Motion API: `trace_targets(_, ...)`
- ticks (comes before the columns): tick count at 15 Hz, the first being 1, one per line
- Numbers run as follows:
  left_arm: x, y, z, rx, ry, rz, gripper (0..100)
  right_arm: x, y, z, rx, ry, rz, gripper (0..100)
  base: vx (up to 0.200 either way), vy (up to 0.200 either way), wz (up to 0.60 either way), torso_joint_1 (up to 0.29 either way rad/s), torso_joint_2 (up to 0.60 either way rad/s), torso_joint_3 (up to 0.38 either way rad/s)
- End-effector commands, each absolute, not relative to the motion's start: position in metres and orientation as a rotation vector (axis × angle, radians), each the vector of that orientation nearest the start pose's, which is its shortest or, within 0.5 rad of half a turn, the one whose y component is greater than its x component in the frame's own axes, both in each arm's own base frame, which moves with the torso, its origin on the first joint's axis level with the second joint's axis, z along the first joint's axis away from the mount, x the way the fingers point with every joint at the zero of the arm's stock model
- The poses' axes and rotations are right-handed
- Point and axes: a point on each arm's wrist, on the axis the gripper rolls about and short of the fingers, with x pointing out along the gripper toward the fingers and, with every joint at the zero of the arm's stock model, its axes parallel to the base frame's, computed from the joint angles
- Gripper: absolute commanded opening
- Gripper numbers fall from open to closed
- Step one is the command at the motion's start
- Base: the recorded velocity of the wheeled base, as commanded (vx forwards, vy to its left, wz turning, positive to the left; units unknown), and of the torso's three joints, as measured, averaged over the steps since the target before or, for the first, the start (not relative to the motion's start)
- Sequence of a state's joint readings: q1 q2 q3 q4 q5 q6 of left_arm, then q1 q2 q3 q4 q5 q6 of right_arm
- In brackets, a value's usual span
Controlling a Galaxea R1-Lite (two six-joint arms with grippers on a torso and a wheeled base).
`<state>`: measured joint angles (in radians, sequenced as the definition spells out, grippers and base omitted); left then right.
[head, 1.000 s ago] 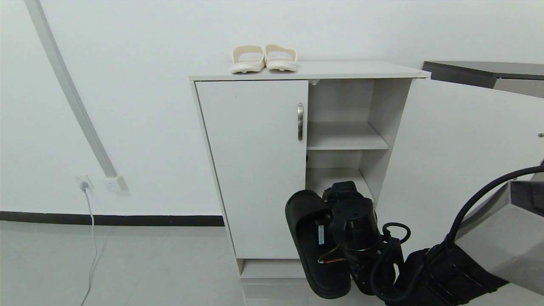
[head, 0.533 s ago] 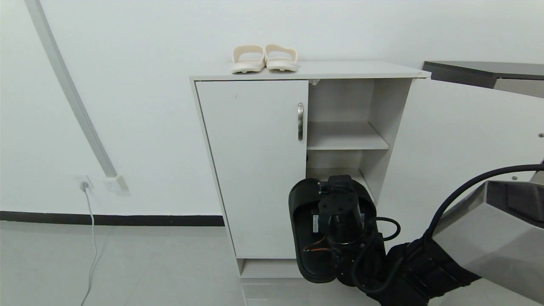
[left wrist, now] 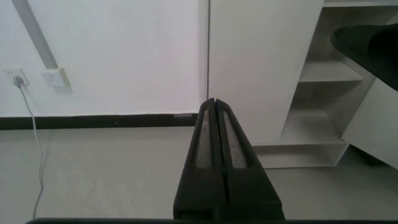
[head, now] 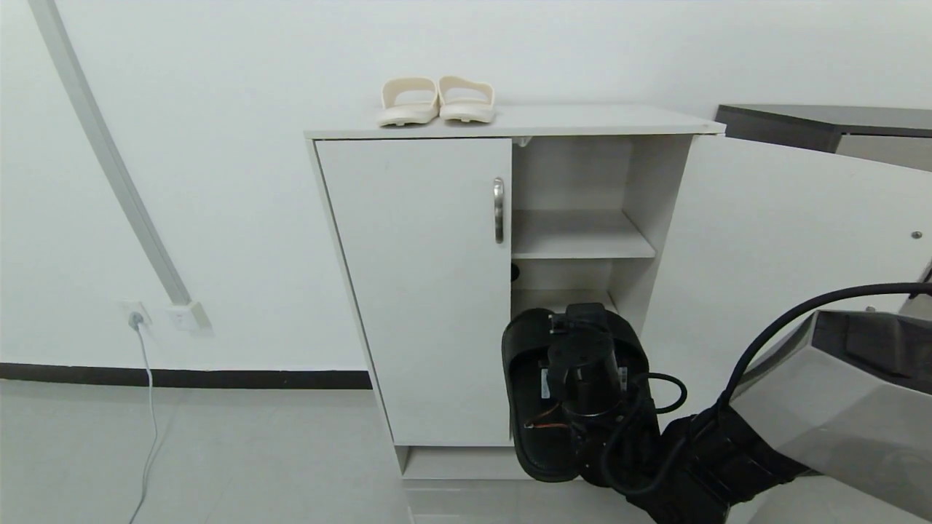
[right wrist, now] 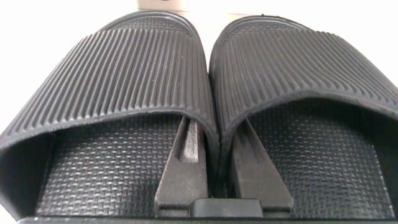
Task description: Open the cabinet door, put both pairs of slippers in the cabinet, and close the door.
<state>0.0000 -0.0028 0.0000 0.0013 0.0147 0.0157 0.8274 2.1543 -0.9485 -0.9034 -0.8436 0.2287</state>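
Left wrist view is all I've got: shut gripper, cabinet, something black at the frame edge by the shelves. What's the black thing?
Observer: The black slippers, held by the right gripper in front of the open half of the cabinet, low down.
Operator: Both slippers gripped?
Observer: Yes. In the right wrist view the fingers go one into each slipper, with the inner strap edges pinched between them.
Operator: Other pair?
Observer: The beige slippers sit on the cabinet top, above the closed door.
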Motion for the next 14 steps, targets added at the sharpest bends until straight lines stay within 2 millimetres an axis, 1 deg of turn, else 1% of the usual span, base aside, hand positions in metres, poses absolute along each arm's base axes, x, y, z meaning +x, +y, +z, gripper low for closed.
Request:
trace_targets(1,-0.023,0.000,0.075,0.015,0.002,0.015,0,0.276,0.275,0.086,0.004,0.199,-0.040,0,0.000,-0.200,0.00,-0.002,0.00,0.007)
trace_targets(5,-0.023,0.000,0.075,0.009,0.000,0.020,0,0.280,0.271,0.086,0.005,0.199,-0.052,0,0.000,-0.200,0.00,0.005,0.00,0.002)
trace_targets(7,-0.023,0.000,0.075,-0.006,0.000,0.020,0,0.280,0.271,0.085,0.009,0.206,-0.035,0,0.000,0.000,0.00,0.000,0.00,0.000)
trace_targets(10,-0.023,0.000,0.075,-0.003,0.000,0.020,0,0.279,0.280,0.075,0.021,0.225,0.045,0,0.000,0.000,0.00,0.000,0.00,0.000)
trace_targets(14,-0.023,0.000,0.075,-0.003,0.000,0.018,0,0.277,0.286,0.066,0.023,0.223,0.065,0,0.000,0.000,0.00,0.000,0.00,0.000)
